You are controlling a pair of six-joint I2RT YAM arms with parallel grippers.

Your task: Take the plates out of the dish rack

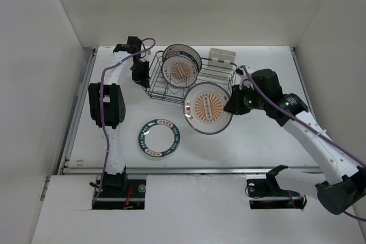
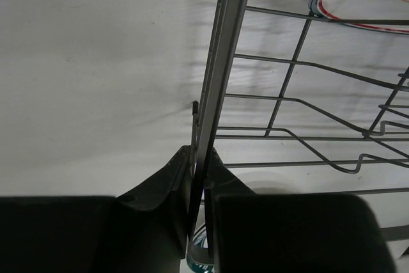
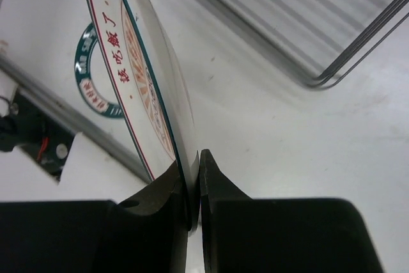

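1. The right gripper (image 1: 233,106) is clamped on the right rim of the orange plate (image 1: 207,108), which tilts at frame centre, just below the rack (image 1: 223,78).
2. The left gripper (image 1: 139,75) pinches the rack's left wire.
3. Three plates (image 1: 180,68) stand inside the rack.

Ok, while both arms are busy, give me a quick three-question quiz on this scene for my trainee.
1. True or false: the right gripper is shut on the rim of the orange sunburst plate.
2. The left gripper is clamped on: A) the dish rack rim wire, B) a plate, C) nothing.
3. How many plates lie flat on the table?

Key: 1 true. 2 A. 3 one, the teal-rimmed plate.
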